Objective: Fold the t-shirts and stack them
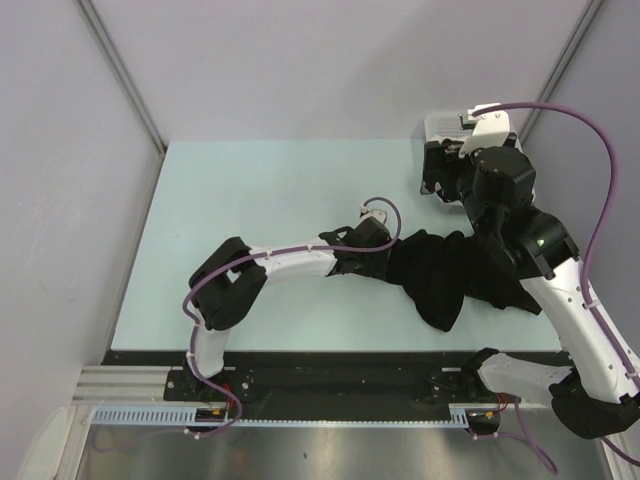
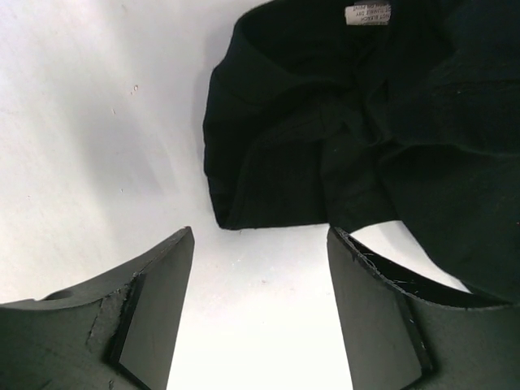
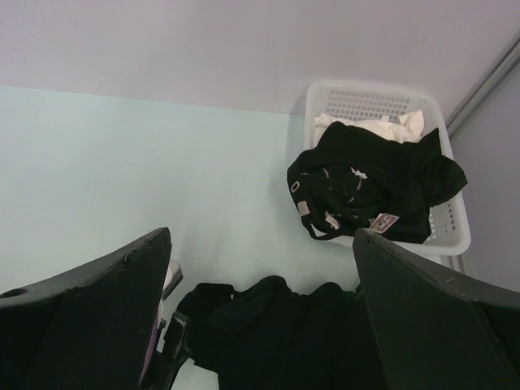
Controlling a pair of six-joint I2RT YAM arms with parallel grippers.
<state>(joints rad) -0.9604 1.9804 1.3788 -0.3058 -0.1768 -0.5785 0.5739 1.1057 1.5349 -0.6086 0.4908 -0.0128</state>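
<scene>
1. Progress: early. One black t-shirt (image 1: pixel 440 280) lay crumpled on the pale bench (image 1: pixel 260 190), right of centre. No fold had been made and no stack was visible.
2. More black garments (image 3: pixel 374 183), likely further shirts, were heaped in the white slotted plastic basket (image 3: pixel 457 223) at the far right corner, over some white cloth (image 3: pixel 366 126). Judgement: nearly all of the work was left.
3. The left hand (image 2: pixel 260 244) sat low at the shirt's left edge, released, with nothing between its fingers. It was not touching the cloth as far as could be seen.
4. The right hand (image 3: pixel 262 244) hung above the shirt, spread wide and empty, facing the basket.
5. Materials:
   - The shirt was soft matte knit, bunched in deep rounded folds, with its white neck label (image 2: pixel 367 13) showing.
   - The bench was smooth and faintly glossy.
   - The basket was rigid and rectangular, with perforated walls.
</scene>
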